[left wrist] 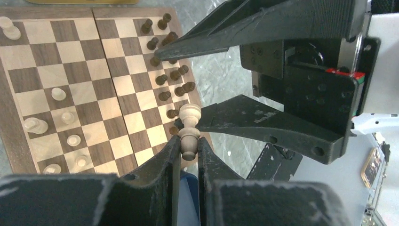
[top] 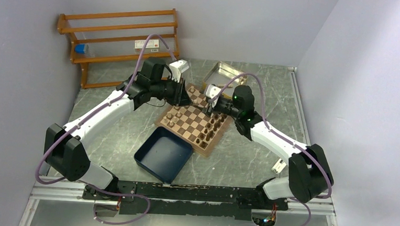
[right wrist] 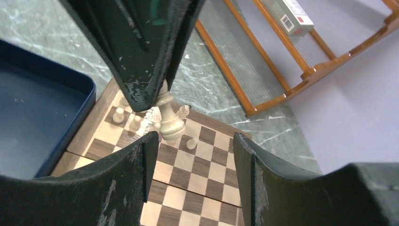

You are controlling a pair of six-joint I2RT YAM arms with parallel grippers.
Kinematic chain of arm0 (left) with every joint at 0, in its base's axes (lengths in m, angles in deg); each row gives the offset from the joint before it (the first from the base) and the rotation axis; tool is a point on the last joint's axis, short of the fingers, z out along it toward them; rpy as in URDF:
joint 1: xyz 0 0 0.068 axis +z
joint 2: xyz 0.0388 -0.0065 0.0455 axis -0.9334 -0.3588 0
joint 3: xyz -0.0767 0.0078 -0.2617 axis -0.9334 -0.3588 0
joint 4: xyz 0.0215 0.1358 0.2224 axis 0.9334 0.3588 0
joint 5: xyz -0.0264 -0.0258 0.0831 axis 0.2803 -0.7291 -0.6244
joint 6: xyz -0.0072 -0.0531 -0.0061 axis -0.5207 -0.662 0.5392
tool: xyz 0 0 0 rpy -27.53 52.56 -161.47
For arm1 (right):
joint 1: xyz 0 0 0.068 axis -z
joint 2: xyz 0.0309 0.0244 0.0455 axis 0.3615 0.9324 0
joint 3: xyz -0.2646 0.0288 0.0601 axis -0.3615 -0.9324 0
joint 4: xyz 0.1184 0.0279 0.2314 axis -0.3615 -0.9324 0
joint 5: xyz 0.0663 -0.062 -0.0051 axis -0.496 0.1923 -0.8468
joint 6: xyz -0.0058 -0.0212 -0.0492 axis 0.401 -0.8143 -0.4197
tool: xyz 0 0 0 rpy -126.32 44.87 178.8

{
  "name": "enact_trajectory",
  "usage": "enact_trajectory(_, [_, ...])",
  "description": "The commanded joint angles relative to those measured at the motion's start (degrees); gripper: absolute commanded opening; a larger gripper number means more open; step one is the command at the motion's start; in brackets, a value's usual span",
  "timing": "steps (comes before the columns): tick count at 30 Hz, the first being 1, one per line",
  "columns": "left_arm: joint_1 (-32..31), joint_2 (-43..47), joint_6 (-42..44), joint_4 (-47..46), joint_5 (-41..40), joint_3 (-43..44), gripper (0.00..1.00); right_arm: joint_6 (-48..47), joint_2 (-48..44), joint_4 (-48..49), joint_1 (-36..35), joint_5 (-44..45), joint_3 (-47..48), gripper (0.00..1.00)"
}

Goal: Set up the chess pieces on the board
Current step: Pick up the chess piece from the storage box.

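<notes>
One light chess piece (left wrist: 189, 132) is pinched in the tightly closed left jaws above the board (top: 189, 124) at the worktop's (top: 258, 153) centre. The right jaws are spread beside it, holding nothing. Seven light pieces (left wrist: 35, 125) are counted on the board; the crowded dark pieces (left wrist: 175, 74) defy counting.

Nothing can be read in any view. The small white box (right wrist: 289, 9) on the wooden rack (right wrist: 282, 94), in the upper right of the right wrist view, bears a label with dark print and a barcode-like block, too small to read.
</notes>
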Motion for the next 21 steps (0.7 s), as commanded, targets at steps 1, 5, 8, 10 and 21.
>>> enact_trajectory(1, [0.36, 2.59, 1.70, 2.61, 3.72, 1.90, 0.05, -14.85, -2.02, -3.64, -1.80, -0.85, 1.42, 0.60])
enact_trajectory(5, [0.44, 2.66, 1.80, 2.84, 4.01, 1.59, 0.05, -15.89, -2.97, -0.89, -3.53, 0.03, -0.50, 0.45])
enact_trajectory(8, [0.59, 2.39, 2.01, 3.26, 4.00, 1.72, 0.05, -15.87, -3.22, -0.89, -4.49, 0.47, -0.76, 0.41])
enact_trajectory(10, [0.69, 1.91, 2.06, 3.61, 4.06, 1.83, 0.05, -16.02, -3.15, -1.65, -5.24, 0.85, -0.55, 0.41])
enact_trajectory(21, [1.59, 2.44, -0.74, 2.09, 2.72, 1.68, 0.13, -11.69, -3.24, 3.01, -6.75, 1.96, -2.43, 0.11])
